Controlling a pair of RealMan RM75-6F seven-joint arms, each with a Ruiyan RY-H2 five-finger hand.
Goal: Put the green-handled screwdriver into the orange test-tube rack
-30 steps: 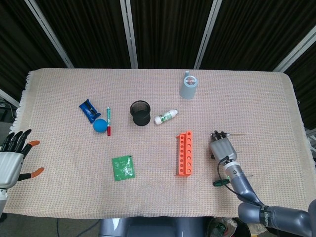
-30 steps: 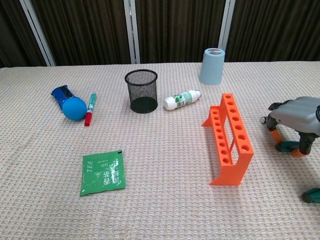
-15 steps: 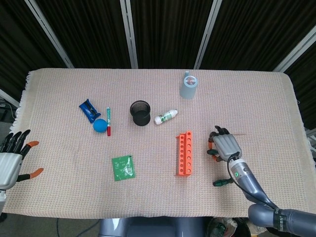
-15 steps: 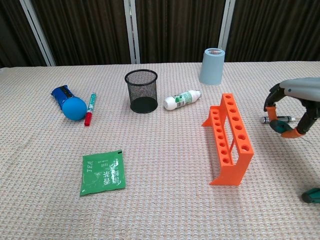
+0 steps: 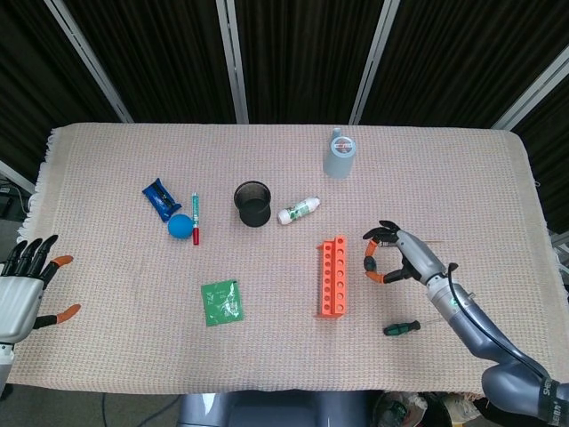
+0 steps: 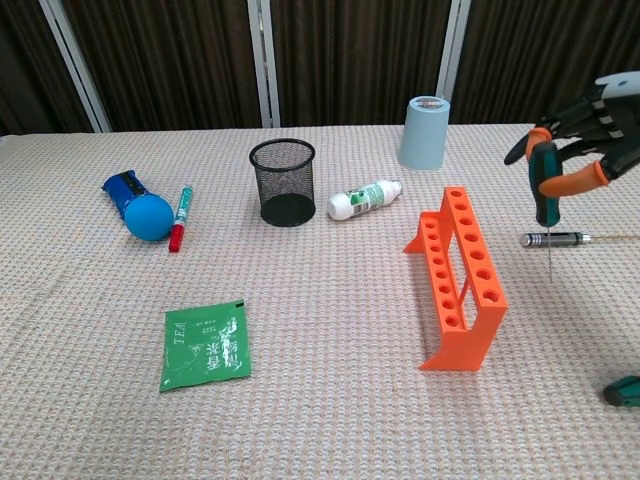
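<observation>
**Screwdriver held right of the rack**

Seen from the head, the right hand [image 5: 397, 256] pinched the screwdriver [image 5: 373, 264] just right of the rack [image 5: 332, 277]; the left hand [image 5: 21, 283] lay spread, holding nothing, at the left edge.

From the chest, the screwdriver [image 6: 543, 181] hung upright in the hand, above the table, right of the rack.

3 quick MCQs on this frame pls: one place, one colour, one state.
1. The green tea packet is:
A atop the orange rack
B flat on the cloth, apart from the rack
C leaning on the rack

2. The ball is:
A red
B blue
C yellow

3. The green-handled screwdriver at the right hand is:
A slotted in the rack
B flat on the cloth
C held up, shaft pointing down

Key:
1 B, bare cloth all round the packet.
2 B, plainly blue in both views.
3 C, the chest view shows it gripped above the table.
</observation>
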